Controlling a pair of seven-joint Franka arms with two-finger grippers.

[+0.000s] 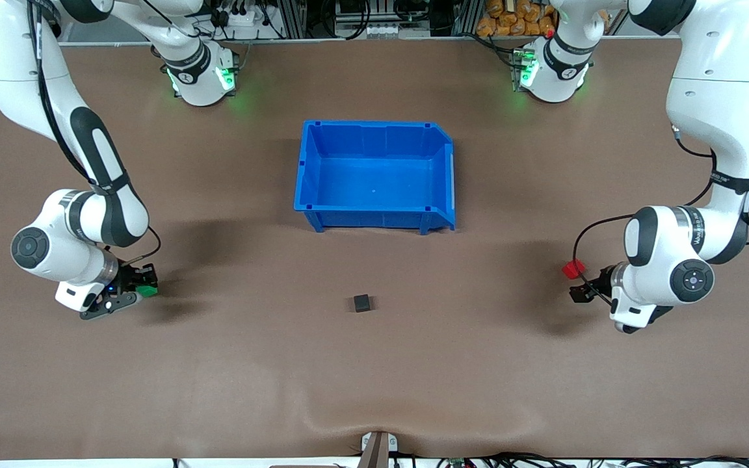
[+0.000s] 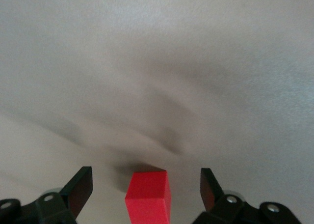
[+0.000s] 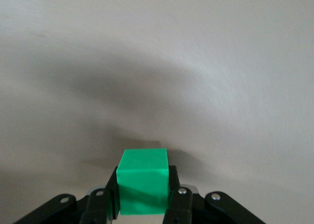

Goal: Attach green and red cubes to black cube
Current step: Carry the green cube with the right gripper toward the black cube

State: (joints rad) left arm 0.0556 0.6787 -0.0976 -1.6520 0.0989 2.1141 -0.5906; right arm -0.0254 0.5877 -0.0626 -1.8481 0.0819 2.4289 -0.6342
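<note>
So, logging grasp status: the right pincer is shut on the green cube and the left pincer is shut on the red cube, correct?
Not quite. The left pincer is open: the left wrist view shows its fingers standing apart from the red cube, gaps on both sides. The right pincer is indeed shut on the green cube.

No text, label or number can be read on the arms, the cubes, the bin or the table.
</note>
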